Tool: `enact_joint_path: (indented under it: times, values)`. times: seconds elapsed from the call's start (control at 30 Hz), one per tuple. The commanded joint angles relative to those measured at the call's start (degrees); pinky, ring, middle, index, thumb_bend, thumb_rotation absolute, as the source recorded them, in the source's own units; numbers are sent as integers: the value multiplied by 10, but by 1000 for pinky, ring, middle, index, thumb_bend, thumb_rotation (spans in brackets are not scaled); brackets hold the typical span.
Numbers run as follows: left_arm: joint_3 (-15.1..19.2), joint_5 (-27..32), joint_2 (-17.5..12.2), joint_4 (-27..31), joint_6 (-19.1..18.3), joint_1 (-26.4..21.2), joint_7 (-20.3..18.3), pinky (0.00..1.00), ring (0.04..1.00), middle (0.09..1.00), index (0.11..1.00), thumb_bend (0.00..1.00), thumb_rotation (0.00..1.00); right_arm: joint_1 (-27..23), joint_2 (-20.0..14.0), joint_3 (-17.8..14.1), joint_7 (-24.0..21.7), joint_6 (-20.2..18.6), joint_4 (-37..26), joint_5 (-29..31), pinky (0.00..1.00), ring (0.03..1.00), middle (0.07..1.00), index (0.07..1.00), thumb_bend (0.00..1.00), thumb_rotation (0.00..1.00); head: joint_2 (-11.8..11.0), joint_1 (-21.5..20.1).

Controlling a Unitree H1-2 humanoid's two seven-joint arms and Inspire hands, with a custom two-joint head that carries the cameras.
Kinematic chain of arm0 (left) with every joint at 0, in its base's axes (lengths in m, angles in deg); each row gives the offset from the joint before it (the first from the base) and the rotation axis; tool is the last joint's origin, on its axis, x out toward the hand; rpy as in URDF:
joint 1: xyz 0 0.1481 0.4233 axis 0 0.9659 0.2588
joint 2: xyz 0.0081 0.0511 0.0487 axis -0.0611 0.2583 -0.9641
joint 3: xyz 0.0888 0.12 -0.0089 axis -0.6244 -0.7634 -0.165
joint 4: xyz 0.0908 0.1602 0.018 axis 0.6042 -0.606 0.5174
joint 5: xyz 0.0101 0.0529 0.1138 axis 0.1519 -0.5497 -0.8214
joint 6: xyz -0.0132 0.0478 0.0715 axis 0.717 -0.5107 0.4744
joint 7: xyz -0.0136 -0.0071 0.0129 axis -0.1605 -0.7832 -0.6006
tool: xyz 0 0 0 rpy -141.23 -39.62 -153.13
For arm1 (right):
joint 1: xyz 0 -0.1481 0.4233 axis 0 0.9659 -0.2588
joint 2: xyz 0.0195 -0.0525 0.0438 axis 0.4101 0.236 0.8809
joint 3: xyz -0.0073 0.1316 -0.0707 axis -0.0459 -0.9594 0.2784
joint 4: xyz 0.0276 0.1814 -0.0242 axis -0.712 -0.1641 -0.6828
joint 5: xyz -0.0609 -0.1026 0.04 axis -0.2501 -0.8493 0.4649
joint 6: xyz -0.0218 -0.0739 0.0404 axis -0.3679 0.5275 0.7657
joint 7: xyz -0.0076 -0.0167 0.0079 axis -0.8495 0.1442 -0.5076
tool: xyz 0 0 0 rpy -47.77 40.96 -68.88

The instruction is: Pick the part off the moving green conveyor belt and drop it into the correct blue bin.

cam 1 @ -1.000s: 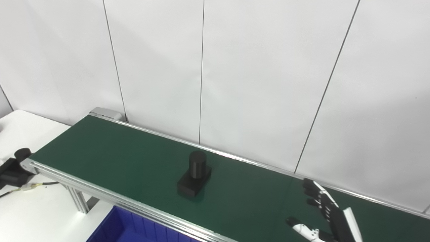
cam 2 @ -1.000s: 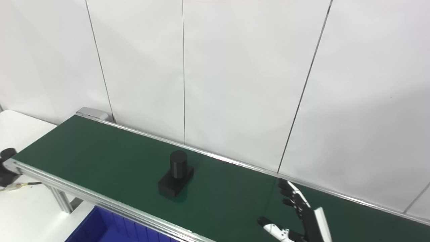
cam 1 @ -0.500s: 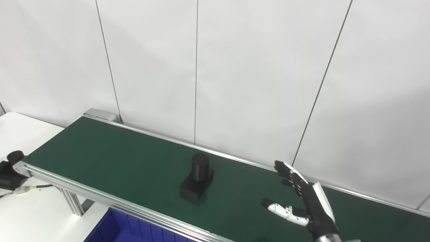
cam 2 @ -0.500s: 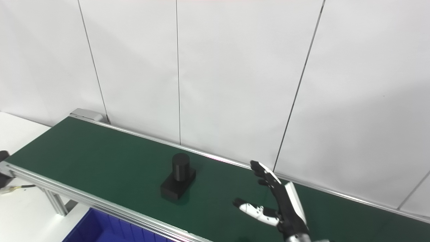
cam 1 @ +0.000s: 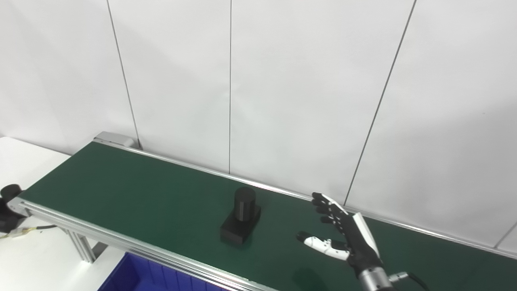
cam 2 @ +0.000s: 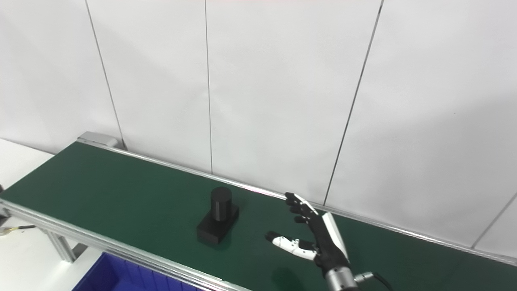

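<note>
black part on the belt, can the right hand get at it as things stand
Probably yes. The right hand is open above the green belt, beside the black part, with only bare belt between them.

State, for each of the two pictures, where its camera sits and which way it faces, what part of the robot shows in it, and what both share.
Left eye view: on the head, looking down and forward at the green conveyor belt and white wall; only the open right hand shows.
Right eye view: beside it, a little to the right, same aim; the same hand shows.
Shared: the black part standing on the belt left of the hand, untouched, and a blue bin corner below.
</note>
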Motion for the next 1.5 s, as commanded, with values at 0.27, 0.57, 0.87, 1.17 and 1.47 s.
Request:
enact_joint_path:
  times: [0.27,0.57,0.87,1.17,1.47]
  values:
    - [-6,-9,1,20,25,-2,1,573,687,740,782,1000,264,-58,25,6,26,26,62,-4,745,809,827,831,669,285,2,-2]
    - [-5,-12,5,19,25,0,4,570,685,735,779,1000,284,-84,34,13,37,29,113,-9,755,804,821,825,724,237,4,-3]
    - [-10,-13,9,21,25,0,3,571,694,743,781,1000,282,-117,40,23,42,33,162,-10,758,809,820,827,752,252,5,0]
    - [-15,-15,14,22,25,3,5,578,708,752,790,1000,291,-142,36,26,49,25,197,-19,732,811,832,837,782,294,6,3]
    - [-19,-13,17,25,25,7,6,580,710,753,785,1000,272,-156,41,29,54,27,220,-22,742,803,824,839,781,279,7,6]
